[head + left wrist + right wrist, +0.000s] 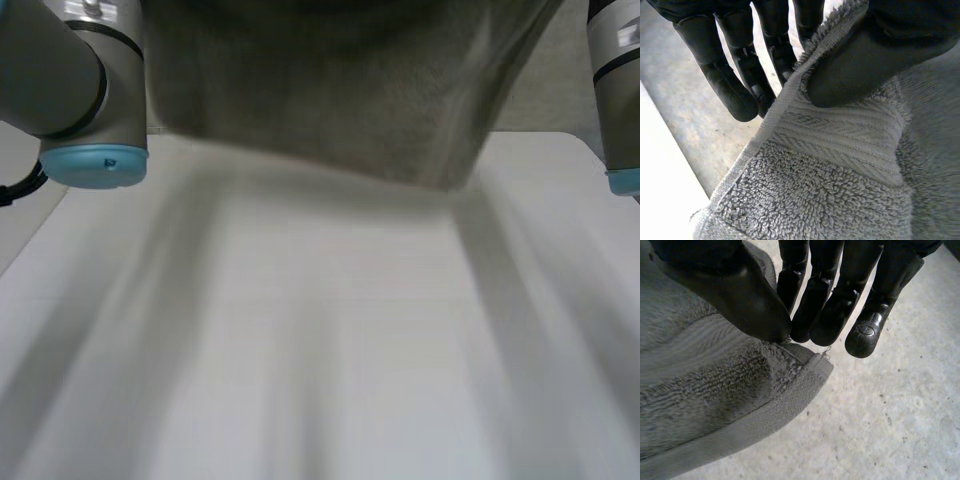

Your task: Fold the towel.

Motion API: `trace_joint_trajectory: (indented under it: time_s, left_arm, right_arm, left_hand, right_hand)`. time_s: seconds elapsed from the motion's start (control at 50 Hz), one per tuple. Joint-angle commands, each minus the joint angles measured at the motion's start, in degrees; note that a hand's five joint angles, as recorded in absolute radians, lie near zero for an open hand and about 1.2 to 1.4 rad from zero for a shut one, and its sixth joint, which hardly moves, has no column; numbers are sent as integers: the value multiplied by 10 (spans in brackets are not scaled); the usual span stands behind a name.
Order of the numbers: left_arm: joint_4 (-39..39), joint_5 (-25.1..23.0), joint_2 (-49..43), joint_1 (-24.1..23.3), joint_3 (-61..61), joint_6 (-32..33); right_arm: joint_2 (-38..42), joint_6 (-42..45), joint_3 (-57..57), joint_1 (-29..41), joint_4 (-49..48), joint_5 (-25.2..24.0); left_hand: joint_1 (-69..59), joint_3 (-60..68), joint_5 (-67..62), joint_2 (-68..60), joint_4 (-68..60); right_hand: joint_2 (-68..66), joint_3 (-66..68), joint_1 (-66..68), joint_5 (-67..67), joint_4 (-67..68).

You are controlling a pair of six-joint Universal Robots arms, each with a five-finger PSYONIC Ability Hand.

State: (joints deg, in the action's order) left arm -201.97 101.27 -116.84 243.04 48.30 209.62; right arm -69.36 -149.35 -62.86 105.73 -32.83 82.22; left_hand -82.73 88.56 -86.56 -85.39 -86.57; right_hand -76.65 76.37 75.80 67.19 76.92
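Though aloft, one towel (330,90) in two hands (875,55) (735,290).

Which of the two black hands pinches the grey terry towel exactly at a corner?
The right hand: its thumb and fingers meet at a corner of the grey terry towel. The left hand pinches its hemmed edge instead.

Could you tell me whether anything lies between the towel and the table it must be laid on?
Nothing visible does. The left hand and right hand pinch the towel, which hangs above the table.
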Motion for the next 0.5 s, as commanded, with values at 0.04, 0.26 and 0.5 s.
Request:
trace_joint_trajectory:
  time_s: [0.04,0.26,0.5]
  left_arm:
    - [-5,-9,45,1,184,-45]
    - [-100,-9,56,3,504,-41]
    - [-222,-10,-20,-1,587,75]
  right_arm:
    - [-21,-19,-112,-3,49,-82]
    - [-45,-13,-324,-9,127,-167]
    - [-31,9,-435,-10,130,-160]
  left_hand:
    - [27,-86,166,54,66]
    - [185,-243,324,212,224]
    - [279,-338,418,306,318]
  right_hand:
    - [-34,36,42,28,31]
    - [-34,36,42,28,31]
    - [-34,36,42,28,31]
